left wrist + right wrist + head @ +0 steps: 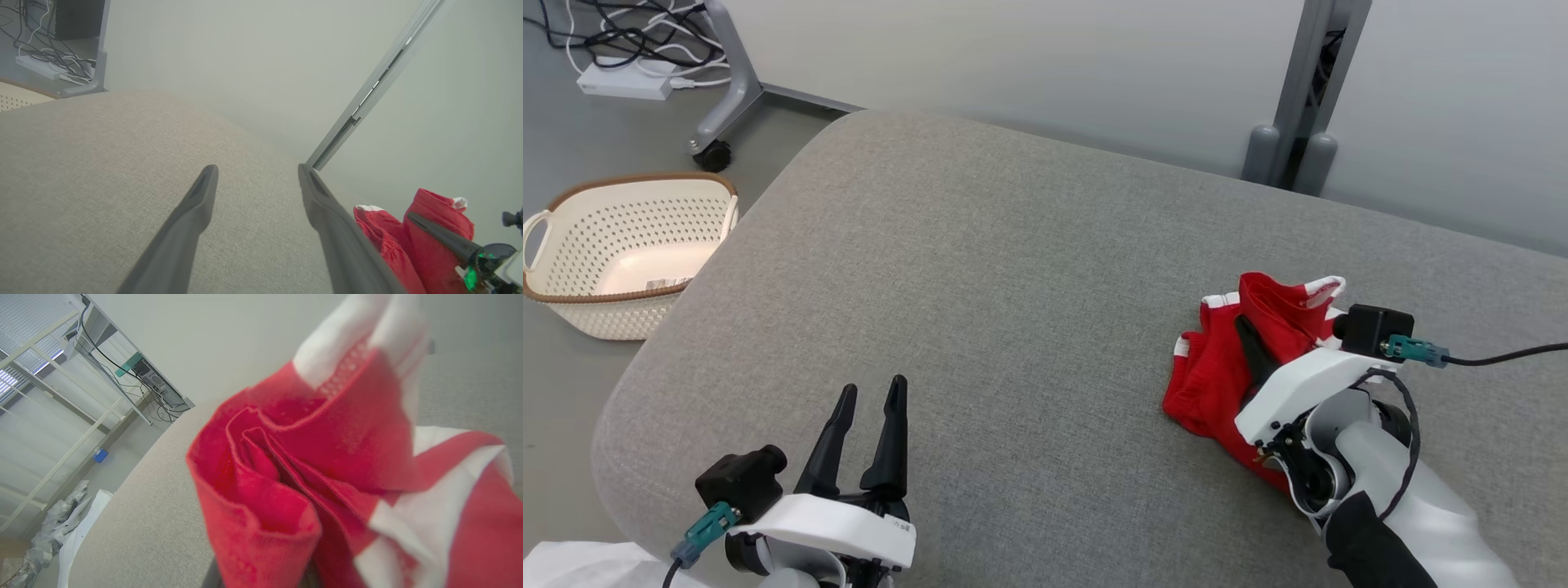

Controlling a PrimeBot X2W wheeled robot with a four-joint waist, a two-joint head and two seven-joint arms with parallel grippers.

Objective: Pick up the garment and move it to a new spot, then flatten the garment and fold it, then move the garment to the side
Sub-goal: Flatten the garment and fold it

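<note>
One right hand pinches the garment in head view.

The garment (red with white trim) lies crumpled in a bunched heap at the right of the frame, its upper folds standing up off the grey padded surface.
</note>
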